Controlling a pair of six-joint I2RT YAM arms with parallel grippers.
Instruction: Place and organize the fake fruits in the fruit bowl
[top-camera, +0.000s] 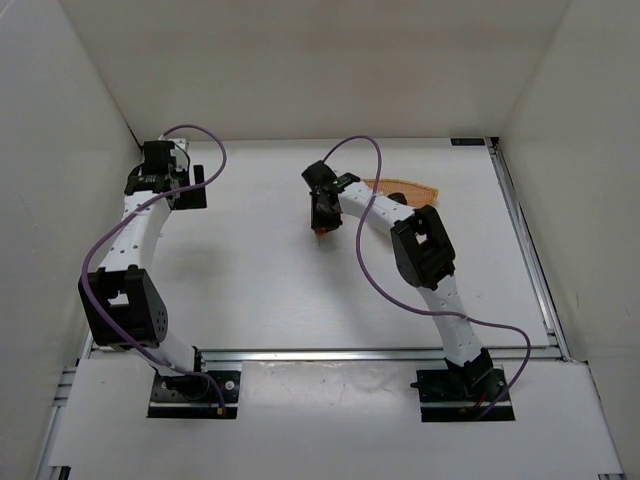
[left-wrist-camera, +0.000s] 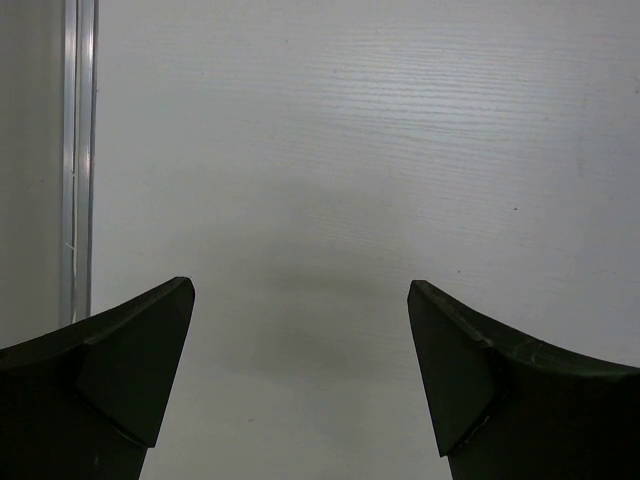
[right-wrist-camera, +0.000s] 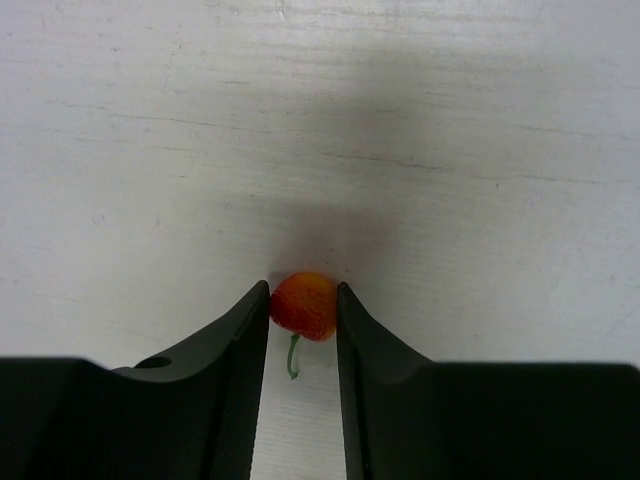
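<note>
The right gripper (right-wrist-camera: 302, 292) is closed on the small red ball (right-wrist-camera: 305, 308); its two black fingers (right-wrist-camera: 240, 340) press the ball from the left and from the right side, and the ball sits just at their tips. A thin green stem (right-wrist-camera: 293, 358) hangs from the ball into the narrow gap between the fingers. The ball is at the white table (top-camera: 260, 270) or just above it; I cannot tell if it touches the surface.

In the top view the right arm reaches to the middle of the table, and the ball shows only as a tiny red spot under the gripper. The wicker basket (top-camera: 410, 188) lies near, to the right of the gripper and a little farther back; the right arm covers part of it, so only a strip of the orange-tan weave shows. The ball is outside the basket.

The left gripper (left-wrist-camera: 300, 300) is wide open and holds nothing; it hangs over bare table in the far left corner, well apart from the ball and the basket; a metal rail (left-wrist-camera: 80, 150) runs along the left side of its view.
</note>
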